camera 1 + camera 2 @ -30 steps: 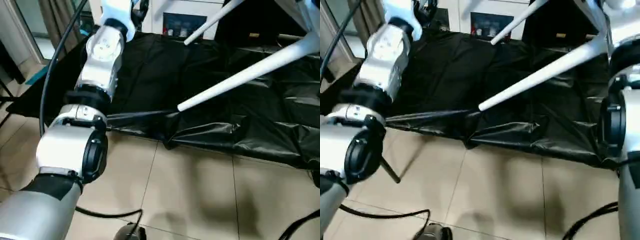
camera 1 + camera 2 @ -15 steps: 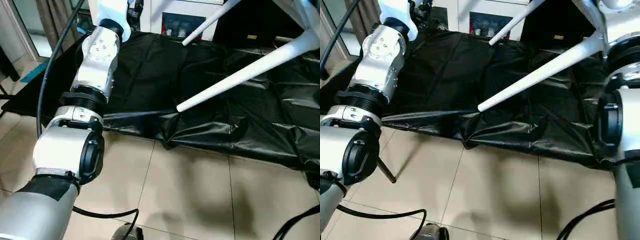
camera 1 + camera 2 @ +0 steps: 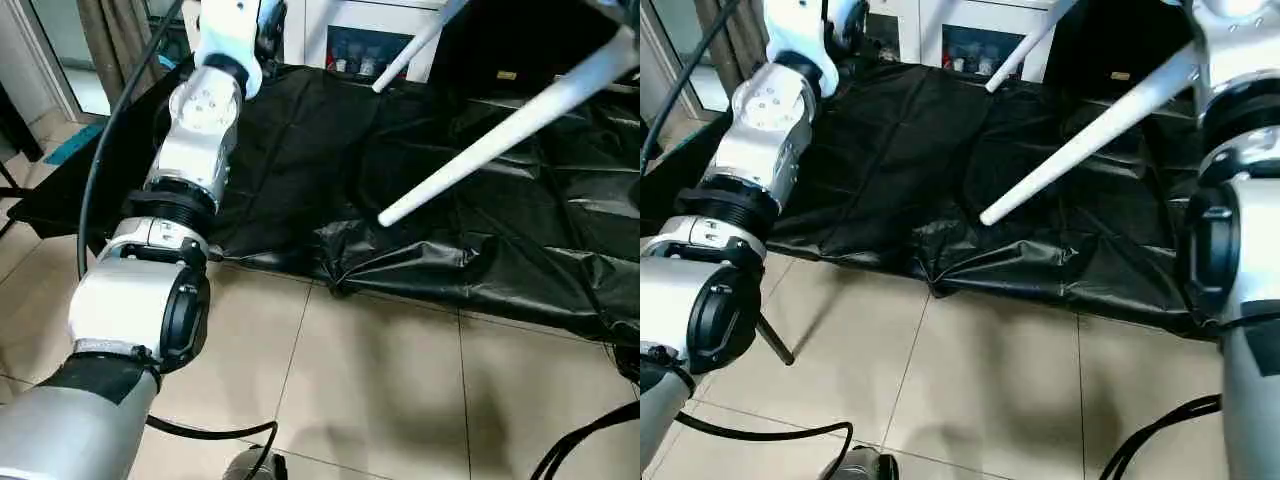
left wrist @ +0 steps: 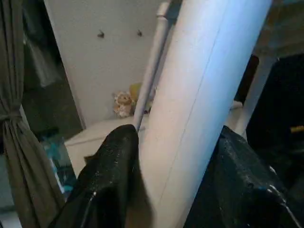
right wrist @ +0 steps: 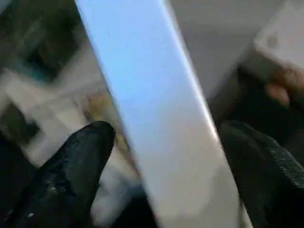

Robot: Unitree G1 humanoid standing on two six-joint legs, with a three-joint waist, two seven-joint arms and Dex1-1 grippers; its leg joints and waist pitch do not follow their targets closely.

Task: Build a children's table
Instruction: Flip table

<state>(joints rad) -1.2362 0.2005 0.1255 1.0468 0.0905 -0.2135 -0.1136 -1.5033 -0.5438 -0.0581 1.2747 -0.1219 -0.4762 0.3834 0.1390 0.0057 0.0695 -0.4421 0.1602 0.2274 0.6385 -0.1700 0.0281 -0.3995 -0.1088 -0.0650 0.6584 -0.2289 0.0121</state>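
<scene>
Left gripper (image 4: 173,178) clamps a white table leg (image 4: 199,109) between both fingers. Right gripper (image 5: 166,175) straddles another leg (image 5: 152,109), fingers spread, gaps either side. Legs slant above black-draped table (image 3: 300,150).

An indoor room set up as a robot test space, with some homelike touches. Pale square floor tiles (image 3: 380,380) fill the lower frame, with black cables (image 3: 210,432) trailing across them. A worktop (image 3: 900,150) draped in black sheeting spans the middle. Grey curtains (image 3: 115,35) hang at upper left beside a white cabinet (image 3: 350,30) at the top.
</scene>
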